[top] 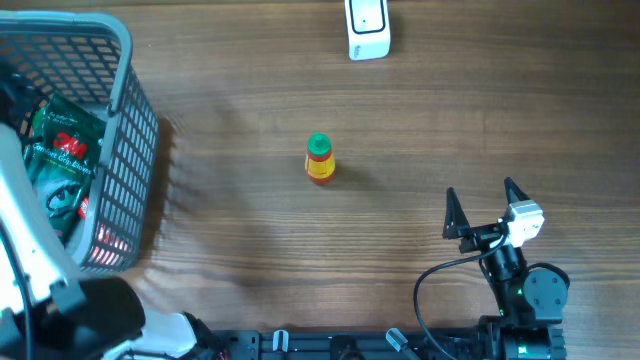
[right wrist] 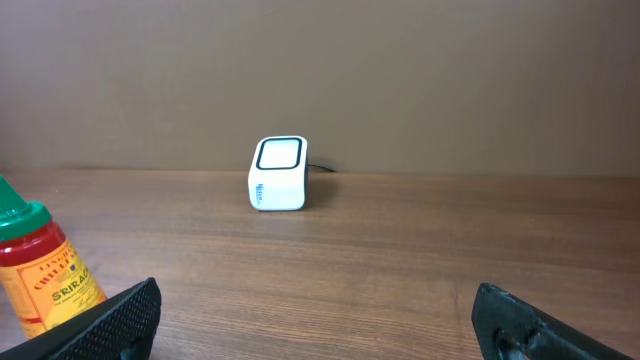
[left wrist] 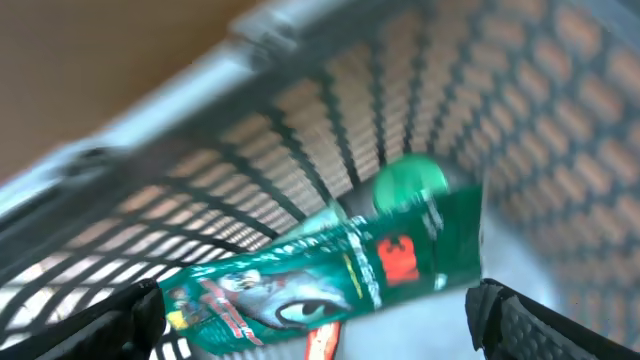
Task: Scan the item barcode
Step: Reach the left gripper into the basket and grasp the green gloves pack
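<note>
Grippers both spread wide, empty. Green printed plastic packet (left wrist: 340,275) lies below the fingertips of the left gripper (left wrist: 320,328) (inside the grey mesh basket (top: 135,170)); closing skewed could snag mesh. Red green-capped sauce bottle (top: 319,160) stands ahead-left of the right gripper (top: 480,190).

Shop checkout mock-up: barcode scanner (top: 367,28), shopping basket (top: 135,170).

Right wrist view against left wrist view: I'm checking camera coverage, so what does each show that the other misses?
Only the right wrist view: the white scanner and the green-capped sriracha bottle, standing apart on the wooden table. Only the left wrist view: the grey mesh basket with a green 3M packet inside. Shared: each shows its own gripper, right gripper and left gripper, open and empty.
</note>
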Tool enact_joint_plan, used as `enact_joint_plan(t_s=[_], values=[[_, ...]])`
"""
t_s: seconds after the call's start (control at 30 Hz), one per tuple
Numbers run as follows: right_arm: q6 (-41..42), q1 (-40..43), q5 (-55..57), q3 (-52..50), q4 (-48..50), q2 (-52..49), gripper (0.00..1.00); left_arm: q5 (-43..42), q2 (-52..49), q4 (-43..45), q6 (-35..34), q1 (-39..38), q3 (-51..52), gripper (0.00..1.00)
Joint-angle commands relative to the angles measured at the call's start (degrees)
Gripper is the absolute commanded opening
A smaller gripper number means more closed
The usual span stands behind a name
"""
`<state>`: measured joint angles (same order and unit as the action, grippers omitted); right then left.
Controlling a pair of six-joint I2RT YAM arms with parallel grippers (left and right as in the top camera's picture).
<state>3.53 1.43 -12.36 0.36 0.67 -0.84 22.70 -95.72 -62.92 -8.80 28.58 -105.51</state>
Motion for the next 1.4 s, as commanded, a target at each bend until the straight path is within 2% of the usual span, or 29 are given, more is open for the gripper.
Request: enact_joint_plan(t_s=[0.0, 0.4, 0.67, 1.1, 1.13, 1.17, 1.2, 1.23, 1.27, 1.3, 1.37], values=[[-0.52, -0.31, 0.74, -0.07, 0.20, 0.57, 1.00, -9.03, -3.87, 0.13, 14.78, 0.22, 2.60, 1.00], [-0.55, -0.31, 0.72, -0.07, 0.20, 0.57, 1.00, -9.22, -10.97, 5.77, 29.22, 2.16, 9.84, 1.00], [-0.52, -0.31, 0.72, -0.07, 0.22, 0.57, 1.00, -9.31, -13.94, 9.77, 29.66, 5.38, 10.27, 1.00], [-0.50, -0.31, 0.74, -0.07, 0.20, 0.57, 0.99, -20.37, -18.71, 10.16, 29.64, 9.46, 12.68, 0.98], [-0.52, -0.31, 0.74, -0.07, 0.20, 0.57, 1.00, -21.18, -18.71, 10.14, 29.66, 9.46, 13.22, 0.95], [-0.55, -0.31, 0.74, -0.07, 0.20, 0.57, 1.00, -21.70, -18.71, 10.05, 29.73, 9.46, 13.51, 0.85], [-0.55, -0.31, 0.74, -0.07, 0.20, 0.57, 1.00, -22.08, -18.71, 9.94, 30.27, 9.46, 13.51, 0.66], [-0.55, -0.31, 0.74, -0.07, 0.20, 0.57, 1.00, -22.03, -18.71, 9.92, 31.45, 9.46, 13.51, 0.31], [-0.55, -0.31, 0.74, -0.07, 0.20, 0.57, 1.00, -22.03, -18.64, 9.81, 31.58, 9.46, 13.49, 0.10], [-0.55, -0.31, 0.74, -0.07, 0.20, 0.57, 1.00, -22.08, -18.51, 9.51, 31.56, 9.46, 13.46, 0.04], [-0.52, -0.31, 0.74, -0.07, 0.20, 0.57, 1.00, -22.08, -17.92, 8.85, 31.56, 9.42, 13.46, 0.04]])
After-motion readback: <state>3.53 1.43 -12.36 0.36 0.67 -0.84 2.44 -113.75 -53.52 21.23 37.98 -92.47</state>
